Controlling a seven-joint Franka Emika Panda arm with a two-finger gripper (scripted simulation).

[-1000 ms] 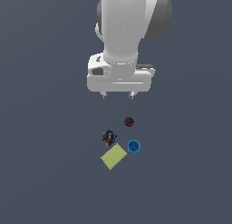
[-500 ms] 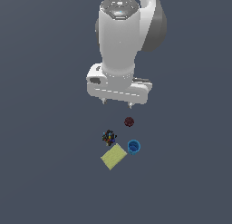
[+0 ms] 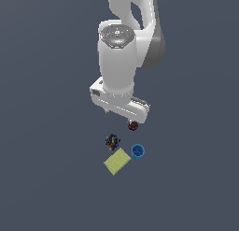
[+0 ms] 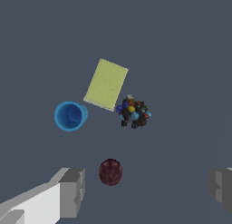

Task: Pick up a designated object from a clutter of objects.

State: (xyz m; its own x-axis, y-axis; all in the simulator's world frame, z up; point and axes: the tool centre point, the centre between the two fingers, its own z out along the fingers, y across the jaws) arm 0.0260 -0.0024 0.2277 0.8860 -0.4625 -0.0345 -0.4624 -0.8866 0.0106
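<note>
While hovering wide-jawed above the clutter, the gripper [image 4: 145, 187] is approaching; next, centring over the dark maroon ball.

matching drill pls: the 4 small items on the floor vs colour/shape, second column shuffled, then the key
Things:
1. cluster
2. ball
3. cup
4. block

Descriptions:
A. blue, round, open
B. flat, yellow-green, rectangular
C. plain dark maroon, round
D. dark, lumpy, speckled in many colours

Pairs: 1-D, 2-C, 3-A, 4-B
</note>
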